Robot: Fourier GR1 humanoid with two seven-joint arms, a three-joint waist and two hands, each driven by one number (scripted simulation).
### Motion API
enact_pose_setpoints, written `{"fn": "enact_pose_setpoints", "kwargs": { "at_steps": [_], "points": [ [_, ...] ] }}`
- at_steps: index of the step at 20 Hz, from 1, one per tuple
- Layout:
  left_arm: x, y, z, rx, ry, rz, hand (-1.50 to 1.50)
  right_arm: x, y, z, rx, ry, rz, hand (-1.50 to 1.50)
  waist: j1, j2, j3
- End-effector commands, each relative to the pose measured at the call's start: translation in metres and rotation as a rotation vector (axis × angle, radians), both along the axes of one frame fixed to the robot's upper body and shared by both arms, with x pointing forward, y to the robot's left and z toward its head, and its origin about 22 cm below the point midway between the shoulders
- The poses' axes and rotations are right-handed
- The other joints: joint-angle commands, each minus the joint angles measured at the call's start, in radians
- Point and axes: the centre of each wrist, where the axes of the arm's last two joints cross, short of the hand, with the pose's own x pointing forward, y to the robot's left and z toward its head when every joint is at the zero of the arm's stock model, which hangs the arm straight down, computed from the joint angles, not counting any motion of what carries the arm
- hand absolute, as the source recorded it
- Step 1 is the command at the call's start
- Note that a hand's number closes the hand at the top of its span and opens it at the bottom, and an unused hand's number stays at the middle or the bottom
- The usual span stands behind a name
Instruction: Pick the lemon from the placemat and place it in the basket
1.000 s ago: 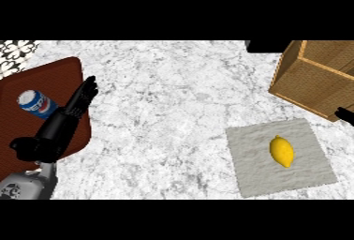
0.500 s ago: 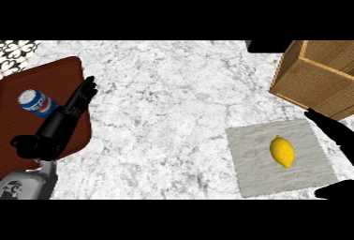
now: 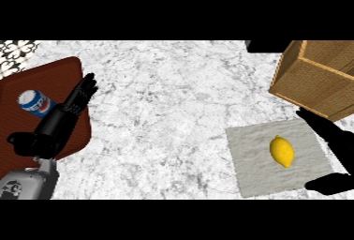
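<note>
The lemon [image 3: 281, 151] lies on the pale grey placemat [image 3: 257, 159], near the mat's middle, its long axis running roughly away from me. My right hand [image 3: 336, 143] shows at the right edge of the view, over the placemat's right side and just beside the lemon without touching it; its fingers [image 3: 313, 120] are stretched out straight and released, with the thumb [image 3: 330, 183] spread apart lower down, nothing held between them. The wicker basket [image 3: 317, 77] stands on the marble tabletop [image 3: 180, 98] beyond the placemat, at the upper right. My left hand [image 3: 66, 115] rests at the left, fingers [image 3: 84, 90] straight and pointing up, over the edge of a dark brown mat [image 3: 48, 75]. A blue can [image 3: 34, 103] stands on that mat just beside the hand.
</note>
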Motion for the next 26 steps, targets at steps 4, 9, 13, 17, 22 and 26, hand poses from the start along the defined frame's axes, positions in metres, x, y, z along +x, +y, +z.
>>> {"fn": "enact_pose_setpoints", "kwargs": {
  "at_steps": [4, 9, 13, 17, 22, 26],
  "points": [
    [-0.001, -0.008, -0.018, 0.012, 0.013, -0.009, 0.0, 0.006, 0.014, -0.005, 0.044, -0.013, 0.037, -1.5, 0.0, 0.0, 0.0],
    [0.009, -0.003, -0.022, -0.004, -0.01, 0.028, 0.0, -0.005, 0.003, 0.0, -0.009, 0.012, 0.015, -1.5, -0.003, 0.0, 0.0],
    [-0.007, 0.003, -0.002, -0.005, 0.009, -0.007, 0.0, -0.007, 0.031, -0.016, -0.043, 0.029, -0.003, -1.5, 0.0, -0.001, 0.0],
    [0.001, -0.012, -0.006, -0.001, 0.008, 0.001, 0.0, 0.011, 0.023, -0.007, -0.094, 0.042, 0.005, -1.5, 0.0, 0.0, 0.0],
    [0.006, 0.022, -0.024, 0.002, -0.009, 0.012, 0.0, 0.012, 0.033, -0.047, -0.101, 0.04, 0.019, -1.5, 0.001, 0.001, 0.0],
    [0.01, 0.005, -0.009, 0.011, -0.012, 0.002, 0.0, 0.015, 0.034, -0.04, -0.091, 0.053, -0.018, -1.5, -0.001, 0.0, 0.0]
  ]
}}
